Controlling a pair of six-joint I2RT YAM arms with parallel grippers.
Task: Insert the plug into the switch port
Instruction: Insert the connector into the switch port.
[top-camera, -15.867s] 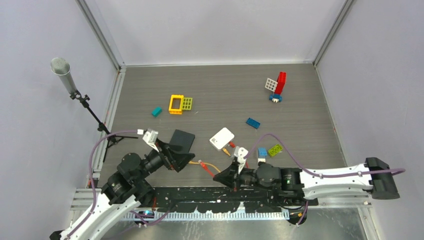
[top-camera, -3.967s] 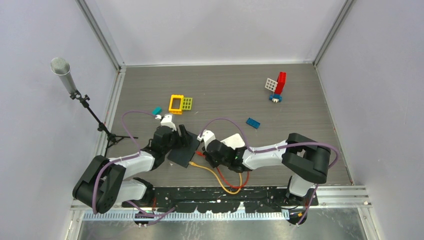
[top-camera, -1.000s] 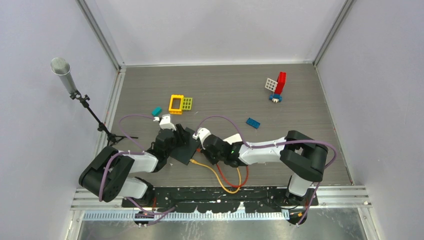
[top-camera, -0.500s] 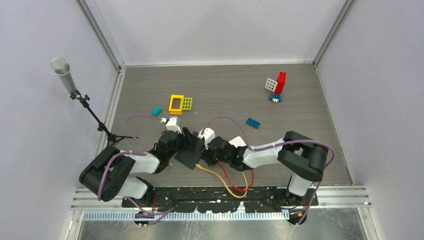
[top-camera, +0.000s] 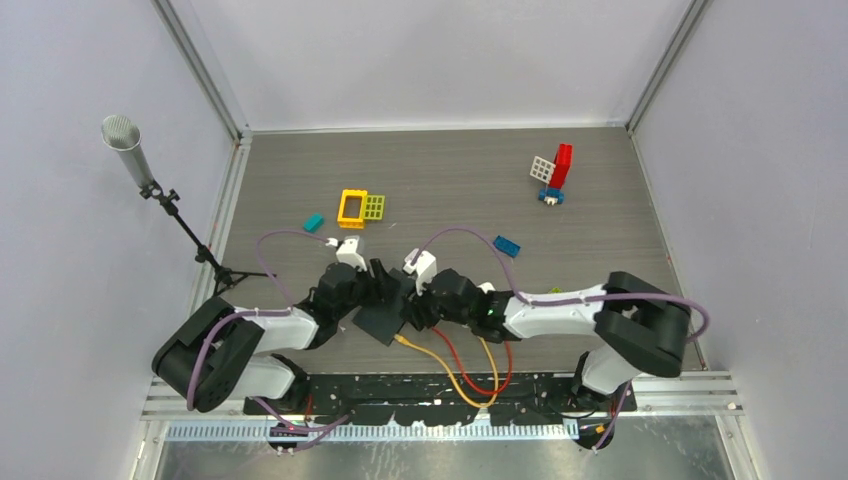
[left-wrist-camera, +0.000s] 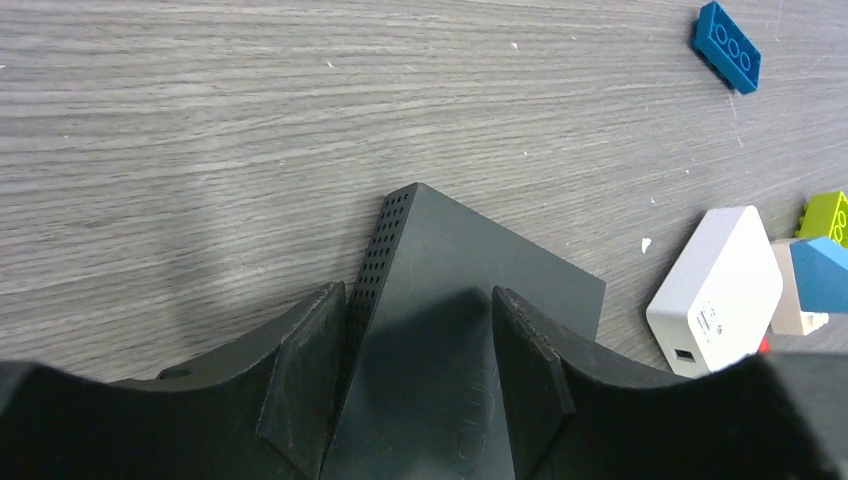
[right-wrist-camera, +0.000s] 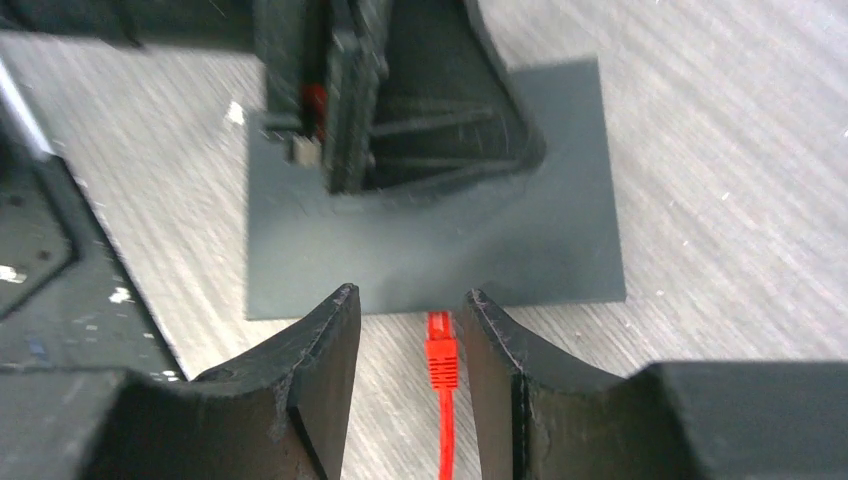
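Note:
The dark switch (top-camera: 375, 322) lies on the table. My left gripper (left-wrist-camera: 415, 291) stands over it with its jaws apart. One finger (left-wrist-camera: 310, 370) is at the switch's perforated side and the other rests over its top face (left-wrist-camera: 450, 300). The red plug (right-wrist-camera: 441, 355) is plugged into the switch's near edge (right-wrist-camera: 440, 285); the port itself is hidden. My right gripper (right-wrist-camera: 410, 293) is open around the plug, with a gap on each side. In the top view both grippers (top-camera: 385, 285) (top-camera: 412, 308) meet at the switch.
A red cable (top-camera: 452, 350) and an orange cable (top-camera: 440, 368) trail toward the near edge. A white adapter (left-wrist-camera: 715, 305), a blue brick (left-wrist-camera: 727, 45) and a green brick (left-wrist-camera: 830, 215) lie right of the switch. A yellow frame (top-camera: 352, 207) and a microphone stand (top-camera: 150, 185) are farther off.
My right gripper has opened and let go of the red plug. Both grippers and the switch have shifted a little to the right. The left jaws have widened slightly.

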